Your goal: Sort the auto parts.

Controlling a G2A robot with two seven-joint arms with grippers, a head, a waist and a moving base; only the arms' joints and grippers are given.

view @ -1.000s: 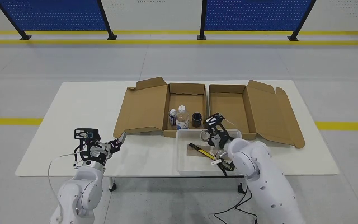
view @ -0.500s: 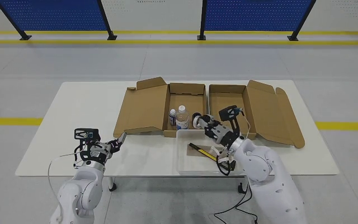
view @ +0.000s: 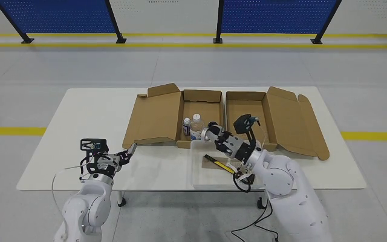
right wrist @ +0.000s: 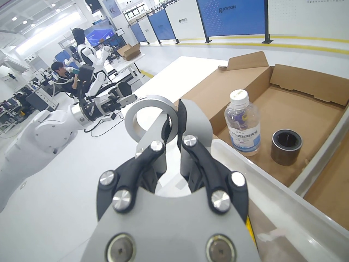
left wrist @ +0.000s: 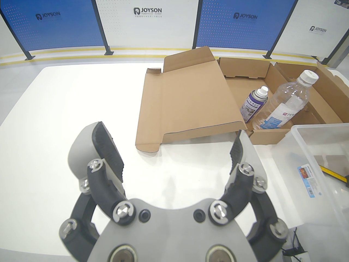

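My right gripper [right wrist: 174,122] is shut on a silver metal ring [right wrist: 151,118] and holds it in the air. In the top view the right gripper [view: 213,133] hangs over the near edge of the left cardboard box [view: 202,97], where that box meets the clear plastic bin [view: 198,172]. A black cylindrical part [right wrist: 286,143], a clear bottle [right wrist: 242,122] and a spray can [left wrist: 255,104] stand in the left box. A yellow-handled tool [view: 219,163] lies in the bin. My left gripper [left wrist: 170,132] is open with nothing in it, low over the table at the front left [view: 128,154].
A second open cardboard box [view: 246,118] lies to the right of the first, its lid [view: 296,121] spread flat. The left box's lid [view: 154,118] lies open towards the left arm. The white table [view: 84,121] is bare on its left side.
My right gripper has swung left from over the middle of the bin's far side to the near edge of the left box, with the ring in it. The left arm has not moved.
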